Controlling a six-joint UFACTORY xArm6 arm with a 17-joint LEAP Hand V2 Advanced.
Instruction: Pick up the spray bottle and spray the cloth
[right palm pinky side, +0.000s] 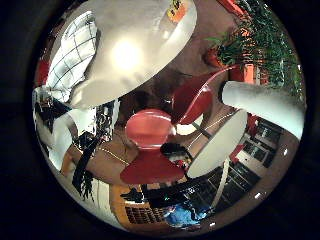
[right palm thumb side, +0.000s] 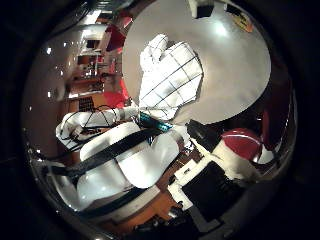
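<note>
A white cloth with a dark check (right palm thumb side: 170, 75) lies flat on a round white table (right palm thumb side: 225, 70); in the little finger side view the cloth (right palm pinky side: 75, 55) lies near the table's edge. My hand (right palm thumb side: 125, 165) hangs well above the floor beside the table, away from the cloth. Its white and black fingers (right palm thumb side: 110, 140) reach out fairly straight with nothing between them. The fingers (right palm pinky side: 262, 106) show in the thumb side view. I see a spray bottle in both views.
Red chairs (right palm pinky side: 150, 132) stand on the wooden floor below the table, with another red chair (right palm thumb side: 245, 145) beside it. A potted green plant (right palm pinky side: 255, 40) stands further off. Shelves and furniture (right palm thumb side: 95, 65) line the room's far side.
</note>
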